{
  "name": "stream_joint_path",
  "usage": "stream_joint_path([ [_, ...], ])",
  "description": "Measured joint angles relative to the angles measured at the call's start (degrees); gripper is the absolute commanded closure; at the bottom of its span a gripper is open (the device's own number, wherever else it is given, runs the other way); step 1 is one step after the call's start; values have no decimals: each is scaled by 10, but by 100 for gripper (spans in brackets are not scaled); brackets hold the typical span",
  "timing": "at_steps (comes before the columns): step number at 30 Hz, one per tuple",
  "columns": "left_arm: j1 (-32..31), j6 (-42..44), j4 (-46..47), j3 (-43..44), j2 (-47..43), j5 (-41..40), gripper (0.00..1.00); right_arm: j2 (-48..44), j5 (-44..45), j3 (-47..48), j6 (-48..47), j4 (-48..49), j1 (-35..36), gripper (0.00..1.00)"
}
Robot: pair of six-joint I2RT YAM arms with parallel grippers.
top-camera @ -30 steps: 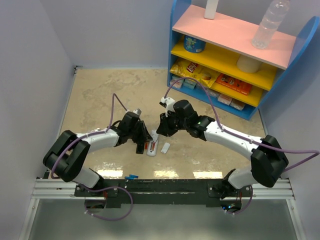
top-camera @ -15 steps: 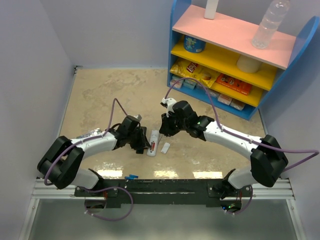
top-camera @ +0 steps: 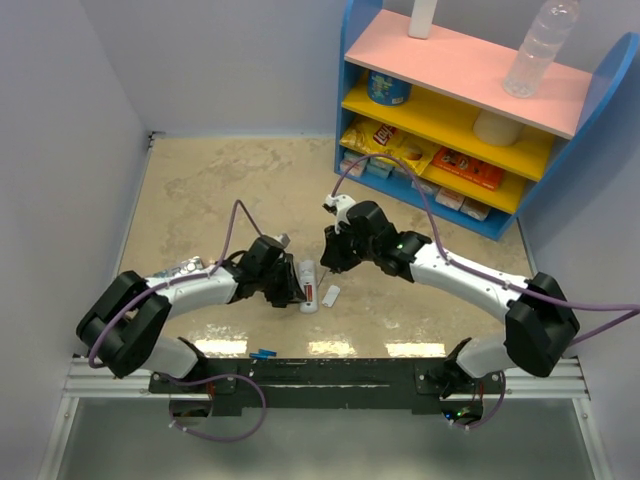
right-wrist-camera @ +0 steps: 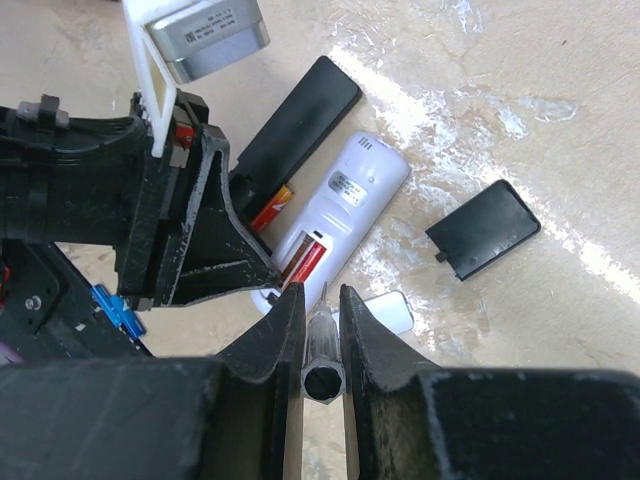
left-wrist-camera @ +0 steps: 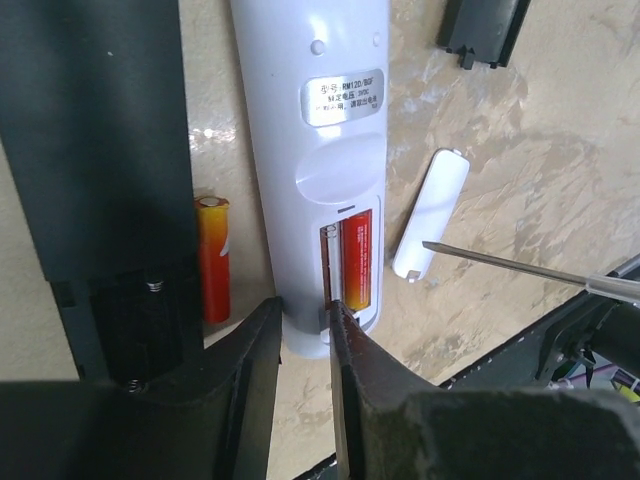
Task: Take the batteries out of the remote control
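A white remote control [left-wrist-camera: 315, 150] lies face down with its battery bay open. One orange-red battery [left-wrist-camera: 358, 258] sits in the right slot; the left slot is empty. A second orange-red battery [left-wrist-camera: 213, 255] lies loose between the white remote and a black remote [left-wrist-camera: 100, 130]. My left gripper [left-wrist-camera: 305, 318] is closed on the near left corner of the white remote, one finger outside, one at the empty slot. My right gripper [right-wrist-camera: 322, 300] is shut on a clear-handled screwdriver [right-wrist-camera: 322, 345], whose tip is just short of the battery in the bay [right-wrist-camera: 308, 262].
A white cover plate [left-wrist-camera: 432, 212] lies right of the remote, and a black cover plate [right-wrist-camera: 483, 228] farther off. Small blue cells [top-camera: 262, 354] lie by the near rail. A shelf unit [top-camera: 470, 110] stands at the back right. A silver packet [top-camera: 180, 268] lies at the left.
My left gripper has moved level toward the near side, to the near end of the white remote. My right gripper with the screwdriver has hardly moved.
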Motion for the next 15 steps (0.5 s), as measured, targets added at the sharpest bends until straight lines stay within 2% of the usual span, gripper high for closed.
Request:
stream_joint_path([
  [15, -45, -27, 52, 35, 61, -1, 70, -90, 73, -8, 3, -31, 1, 100],
])
